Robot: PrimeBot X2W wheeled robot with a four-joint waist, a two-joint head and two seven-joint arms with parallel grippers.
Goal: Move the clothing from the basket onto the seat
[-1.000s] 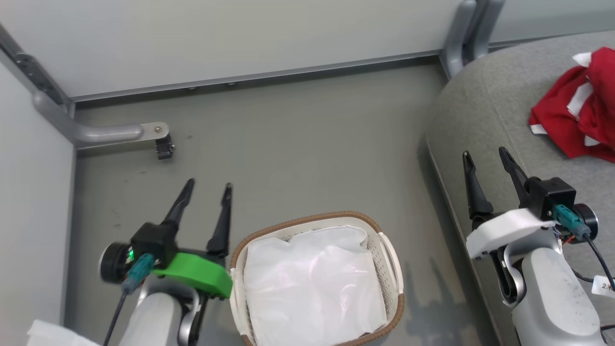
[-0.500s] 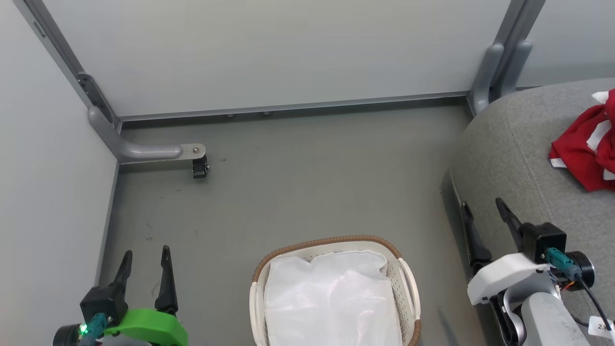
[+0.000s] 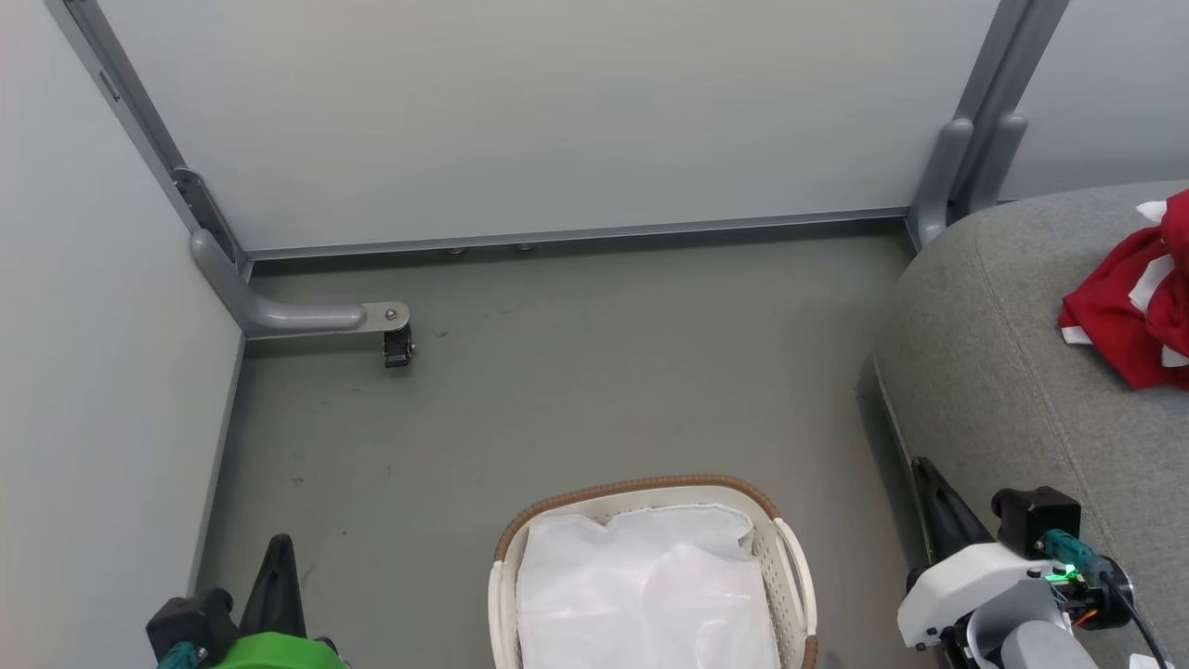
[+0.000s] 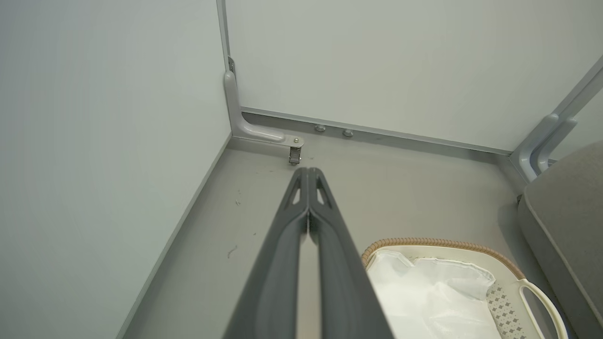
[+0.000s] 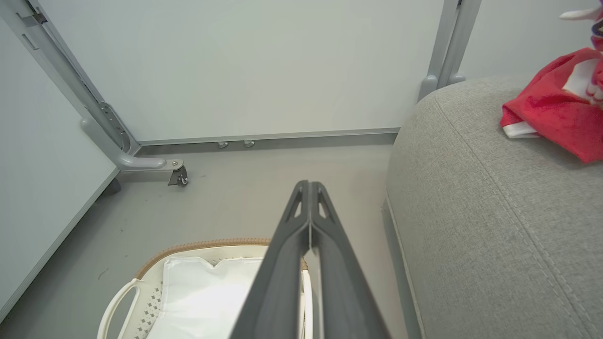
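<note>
Bright red striped fabric garment (image 3: 1129, 316) lies on grey upholstered seat (image 3: 1003, 372); cream perforated plastic basket (image 3: 641, 486) stands apart. Left gripper (image 4: 308, 172), right gripper (image 5: 308, 184): fingers pressed together, empty.

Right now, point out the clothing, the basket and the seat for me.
clothing (image 3: 1115, 316), head view, red fabric of its left half
basket (image 3: 641, 484), head view, brown woven rim at the far side
seat (image 3: 994, 390), head view, bare grey upholstery left of the clothing
</note>
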